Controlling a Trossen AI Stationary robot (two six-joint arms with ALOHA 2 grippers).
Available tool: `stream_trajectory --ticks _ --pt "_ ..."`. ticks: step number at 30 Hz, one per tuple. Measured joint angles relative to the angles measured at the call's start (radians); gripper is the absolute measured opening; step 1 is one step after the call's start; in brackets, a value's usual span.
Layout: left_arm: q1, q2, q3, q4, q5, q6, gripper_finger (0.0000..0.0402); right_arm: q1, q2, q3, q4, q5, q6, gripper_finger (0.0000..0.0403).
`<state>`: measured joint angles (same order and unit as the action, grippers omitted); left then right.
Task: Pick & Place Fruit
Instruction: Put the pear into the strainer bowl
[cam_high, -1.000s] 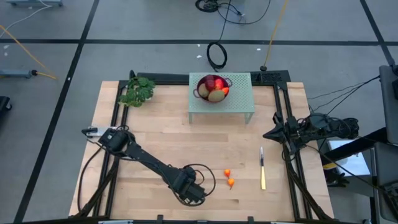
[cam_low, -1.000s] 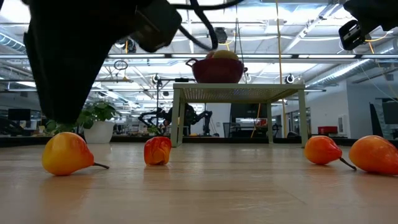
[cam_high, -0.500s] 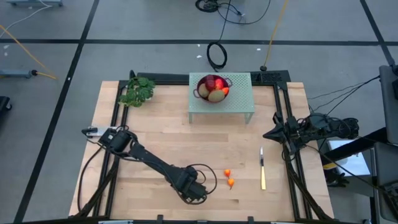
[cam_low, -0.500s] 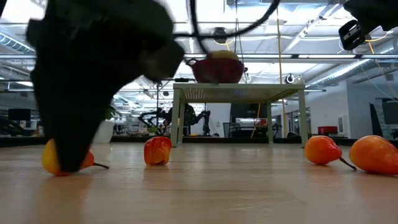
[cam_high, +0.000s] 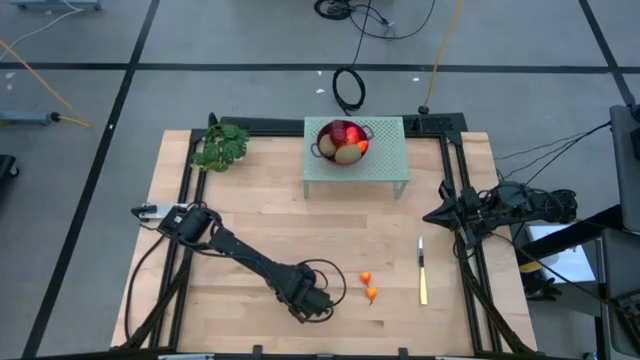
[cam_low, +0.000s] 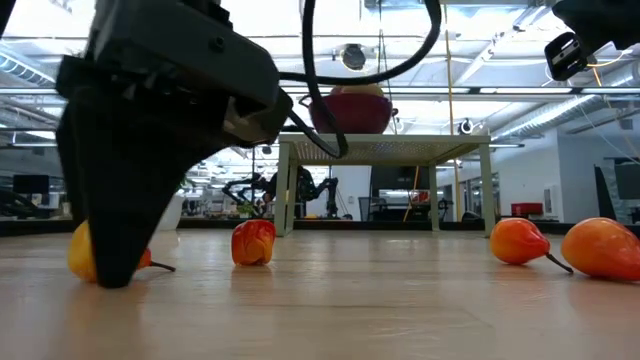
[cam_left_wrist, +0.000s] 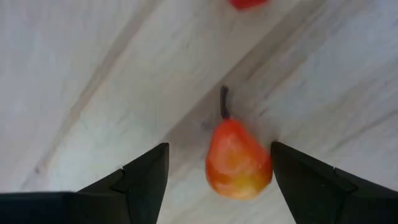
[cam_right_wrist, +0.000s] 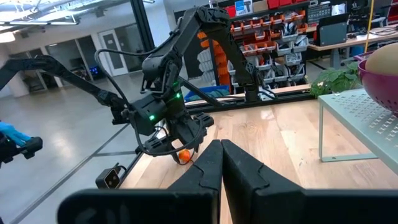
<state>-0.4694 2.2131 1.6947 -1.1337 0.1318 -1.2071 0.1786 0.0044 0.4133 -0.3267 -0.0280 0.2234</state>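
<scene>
In the high view the left gripper (cam_high: 312, 306) hides the fruit beneath it, apparently pear-shaped.

The left gripper (cam_left_wrist: 219, 180) came down at the table's six o'clock edge until its fingers (cam_left_wrist: 144, 174) straddled the small orange-red fruit (cam_left_wrist: 238, 158) lying there, which the gripper now half hid in the low view.

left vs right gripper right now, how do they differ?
The left gripper is down at the tabletop near the front edge; the right gripper waits at the table's right edge. The left gripper's jaws stand apart around a small orange-red pear-shaped fruit; the right gripper's fingers are shut together on nothing. Both have dark two-finger jaws.
</scene>
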Motion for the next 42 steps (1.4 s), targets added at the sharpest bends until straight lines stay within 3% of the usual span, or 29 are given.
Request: stream_trajectory --ticks 13,33,42 --pt "0.005 0.0 0.0 0.01 0.052 0.05 0.0271 0.0 0.0 0.0 0.0 0.0 0.0 0.0004" --pt "0.028 -0.002 0.0 0.01 0.064 0.055 0.0122 0.0 0.0 0.0 0.0 0.0 0.0 0.0004" --pt "0.032 -0.022 0.0 -0.001 0.086 0.075 0.0116 0.0 0.0 0.0 0.0 0.0 0.0 0.0004"
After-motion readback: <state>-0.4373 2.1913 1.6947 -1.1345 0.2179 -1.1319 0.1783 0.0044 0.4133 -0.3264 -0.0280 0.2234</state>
